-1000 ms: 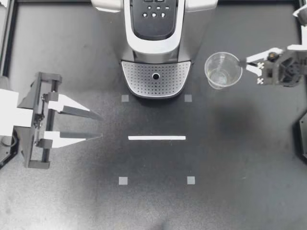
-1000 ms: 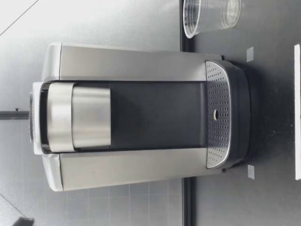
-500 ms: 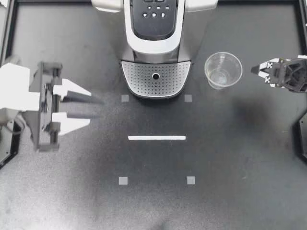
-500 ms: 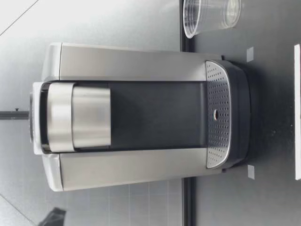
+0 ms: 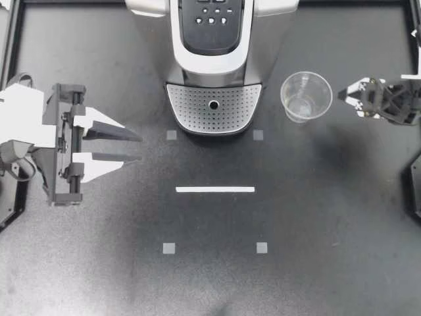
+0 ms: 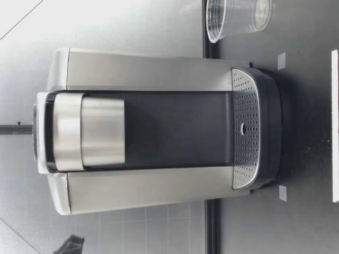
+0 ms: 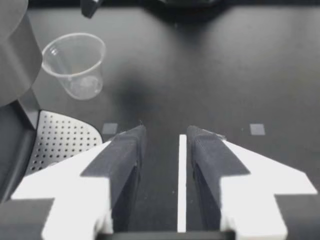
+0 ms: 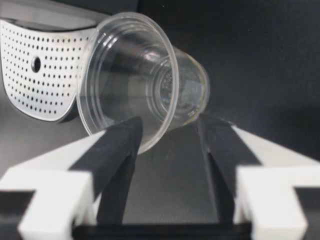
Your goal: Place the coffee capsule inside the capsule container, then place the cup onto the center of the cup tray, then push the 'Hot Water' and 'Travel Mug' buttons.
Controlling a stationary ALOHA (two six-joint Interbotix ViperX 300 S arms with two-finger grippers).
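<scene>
Okay, clear plastic cup (image 5: 306, 97) upright on the black table (image 5: 316, 217), at three o'clock from the perforated cup tray (image 5: 214, 108) of the coffee machine (image 5: 214, 59), just beside the tray and not on it. Right gripper (image 5: 346, 97) at three o'clock from the cup, near the rim but apart from it, pointing toward nine o'clock. From the right wrist: fingers (image 8: 117, 165) spread wide, released, gripping nothing, cup (image 8: 145, 80) just ahead of them, tray (image 8: 35, 75) beyond it to one side.

Now the other side: left gripper (image 5: 136, 149) at about eight o'clock from the tray, well apart from the machine, pointing toward three o'clock. Fingers (image 7: 125, 155) parted by a narrow gap, holding nothing. Through that gap, the white tape strip (image 7: 182, 185) on the table. Same strip (image 5: 215, 189) at six o'clock from the tray in the top view, small grey squares (image 5: 172, 135) around it. Ahead of the left gripper and off to one side, the cup (image 7: 75, 65), standing just past the tray's corner (image 7: 55, 145).

Button panel (image 5: 212, 20) up on the machine, at twelve o'clock from the tray, both grippers well apart from it. From table height: tray (image 6: 244, 135) at the machine's foot, cup (image 6: 238, 18) beside the machine, base down on the table.
</scene>
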